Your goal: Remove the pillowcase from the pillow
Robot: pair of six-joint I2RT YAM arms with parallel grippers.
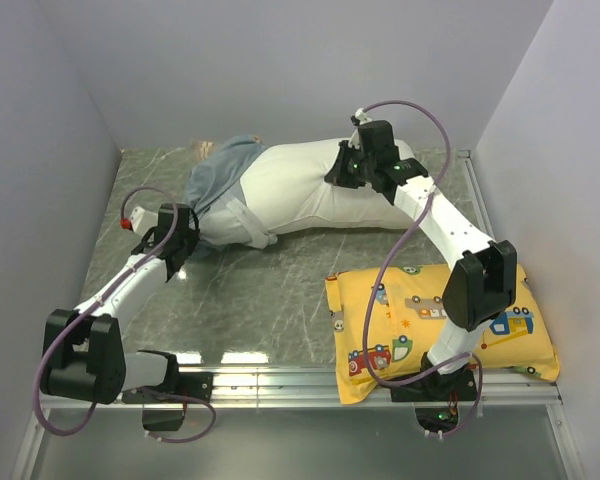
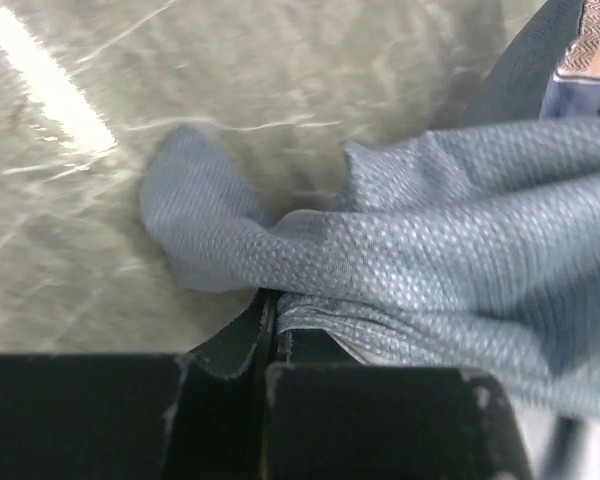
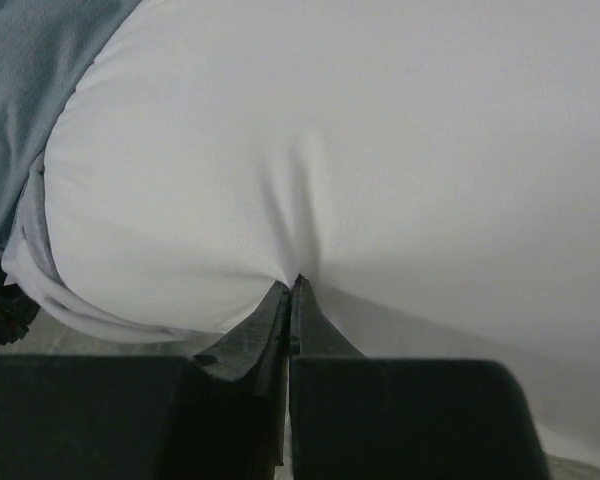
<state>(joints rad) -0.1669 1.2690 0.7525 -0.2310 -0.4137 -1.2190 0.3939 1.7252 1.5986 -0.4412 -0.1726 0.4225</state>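
Overhead view, left to right. The left gripper (image 2: 273,300) sits low over the grey marbled table (image 1: 260,290), just beside the near left end of the pillow (image 1: 320,190). Its jaws are pressed together with a fold of the pillowcase (image 1: 218,170) pinched between them. In the left wrist view the blue-grey woven cloth runs from the jaw tips up and to the right, and a loose flap lies on the table surface to their left. The pillowcase is bunched over the left end of the pillow only. The rest of the white pillow is bare and lies lengthwise across the far part of the table. The right gripper (image 3: 295,285) reaches over the pillow's right half. Its jaws are closed, nipping a small pucker of the white pillow fabric at their tips. A yellow vehicle-print pillow (image 1: 410,325) lies at the near right edge of the table, partly beneath the right arm and well apart from the white pillow.
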